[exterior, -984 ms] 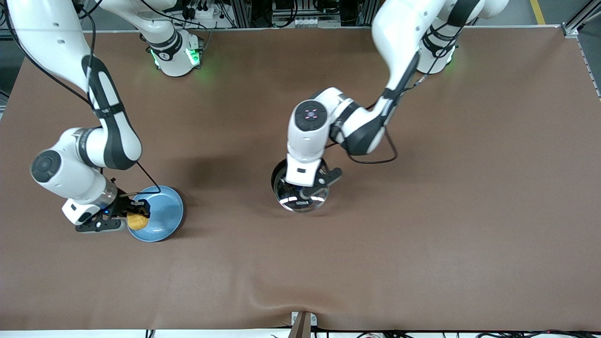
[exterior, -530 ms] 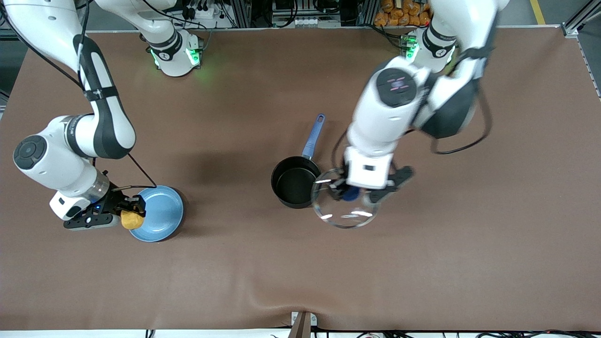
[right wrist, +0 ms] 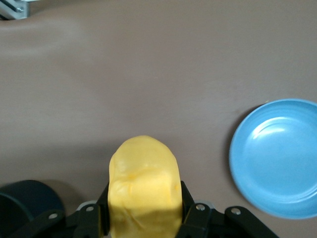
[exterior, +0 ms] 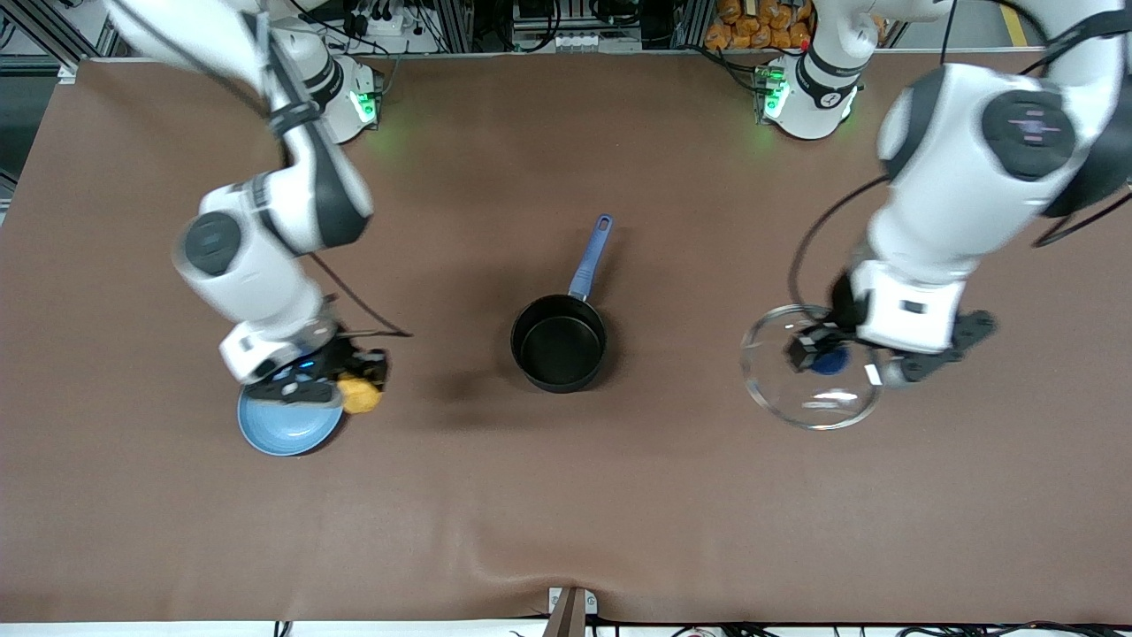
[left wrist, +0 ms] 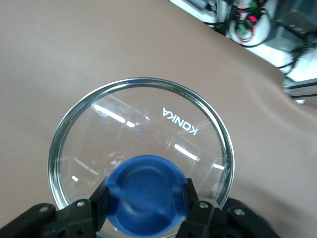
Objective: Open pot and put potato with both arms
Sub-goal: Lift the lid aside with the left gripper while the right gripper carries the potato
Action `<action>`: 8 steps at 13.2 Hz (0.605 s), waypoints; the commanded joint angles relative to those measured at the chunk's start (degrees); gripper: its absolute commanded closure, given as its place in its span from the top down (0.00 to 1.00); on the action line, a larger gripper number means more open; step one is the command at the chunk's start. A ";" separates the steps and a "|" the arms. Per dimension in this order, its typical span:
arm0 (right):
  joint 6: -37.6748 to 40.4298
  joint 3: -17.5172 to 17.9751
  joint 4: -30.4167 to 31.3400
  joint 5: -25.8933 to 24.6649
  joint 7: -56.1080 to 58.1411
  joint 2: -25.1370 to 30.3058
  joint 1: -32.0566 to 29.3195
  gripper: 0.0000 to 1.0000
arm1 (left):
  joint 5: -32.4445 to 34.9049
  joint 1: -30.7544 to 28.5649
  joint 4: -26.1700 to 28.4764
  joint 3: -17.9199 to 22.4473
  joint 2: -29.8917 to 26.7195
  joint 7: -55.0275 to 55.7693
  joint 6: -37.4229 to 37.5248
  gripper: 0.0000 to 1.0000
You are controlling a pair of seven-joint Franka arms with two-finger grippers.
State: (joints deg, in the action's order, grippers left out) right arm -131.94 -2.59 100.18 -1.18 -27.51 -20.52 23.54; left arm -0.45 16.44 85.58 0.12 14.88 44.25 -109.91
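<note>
- Spreading under everything is the brown tabletop [exterior: 566,495], with both arm bases at its edge farthest from the front camera
- Reaching in from its base, the left arm [exterior: 973,168] hangs over the tabletop toward its own end, well apart from the pot
- Bending down from its base, the right arm [exterior: 265,239] hangs over the tabletop toward its own end, at the edge of the blue plate
- The pot [exterior: 560,343] stands uncovered near the middle of the tabletop, its black inside bare; the long blue handle [exterior: 590,257] points away from the front camera; a dark part of it shows in a corner of the right wrist view [right wrist: 25,201]
- The glass lid [exterior: 809,367] with its steel rim is off the pot and up in the air; the left wrist view shows it level, seen through to the tabletop [left wrist: 141,148]
- The blue plate [exterior: 287,429] lies flat, nearer to the front camera than the right claw [right wrist: 277,158]
- The left claw [exterior: 831,358] is clenched on the lid's blue knob [left wrist: 143,193], one finger [left wrist: 101,201] at each side
- The right claw [exterior: 358,389] is clamped on the potato [exterior: 360,395], which it holds in the air just beside the plate's rim, between plate and pot [right wrist: 143,186]
</note>
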 commanded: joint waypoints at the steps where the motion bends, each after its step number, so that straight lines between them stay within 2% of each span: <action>1: 4.57 -0.58 -6.90 -5.23 -12.27 -4.24 6.75 0.12 | -2.70 -5.43 6.43 -0.91 -4.59 -7.66 0.14 0.00; 4: 7.13 -0.58 -13.85 -5.32 -19.58 -10.39 13.09 0.10 | -3.06 -9.84 10.65 -0.82 -5.21 -14.78 0.14 0.00; 8: 6.43 -0.75 -19.13 -6.11 -20.92 -18.04 18.02 0.10 | -3.06 -16.86 17.85 -0.91 -5.38 -26.02 -2.05 0.00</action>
State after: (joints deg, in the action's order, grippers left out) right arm -126.38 -2.66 86.36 -5.24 -46.92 -33.79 39.92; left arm -2.46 3.20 98.48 0.01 12.02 23.88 -110.14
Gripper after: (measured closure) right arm 0.476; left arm 0.401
